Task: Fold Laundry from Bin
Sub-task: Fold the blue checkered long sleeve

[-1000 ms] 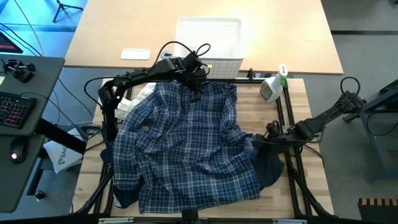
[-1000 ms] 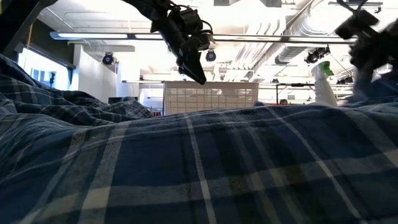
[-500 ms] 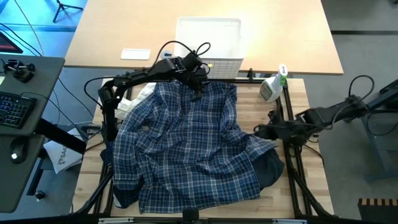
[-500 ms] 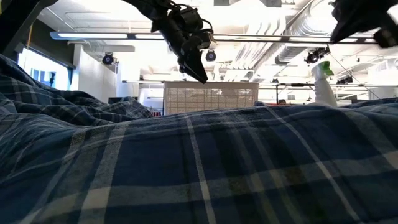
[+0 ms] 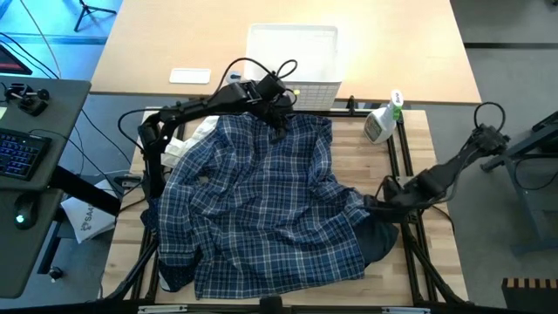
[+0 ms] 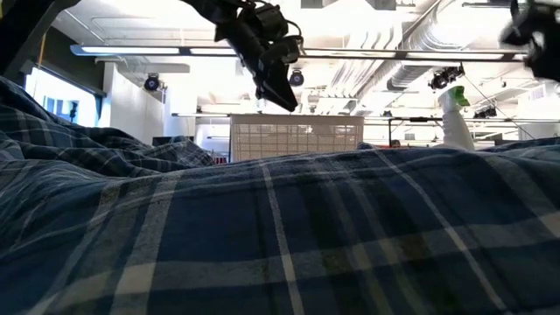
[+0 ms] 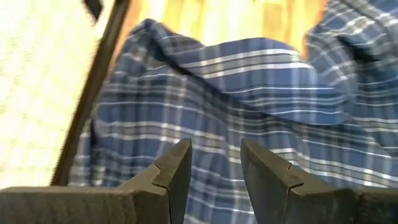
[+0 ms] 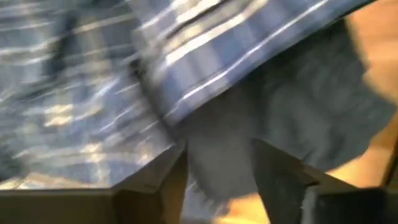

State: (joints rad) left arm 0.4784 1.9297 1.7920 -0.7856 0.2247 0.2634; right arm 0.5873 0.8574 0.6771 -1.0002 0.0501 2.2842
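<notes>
high, low and both wrist views of the counter (image 5: 418, 144). a blue-and-white plaid shirt (image 5: 261, 201) lies spread and rumpled over most of the counter, and fills the foreground of the low view. a dark navy piece (image 5: 379, 240) shows from under the shirt's right-hand edge, near the counter's front right. the white lattice bin (image 5: 294, 54) stands on the far tabletop just beyond the shirt's far edge; a spray bottle (image 5: 382, 122) stands to its right, at the counter's far right corner.

left pincer (image 5: 277, 116) hangs over the far edge of the plaid shirt, just in front of the bin; its two fingers (image 7: 174, 171) stand apart with only cloth seen past the gap, nothing pinched between them. right pincer (image 5: 373, 203) lies low at the shirt's right-hand edge, where plaid meets the dark navy piece; its fingers (image 8: 280, 174) are spread, and the right wrist view is too smeared to tell whether they touch cloth.
</notes>
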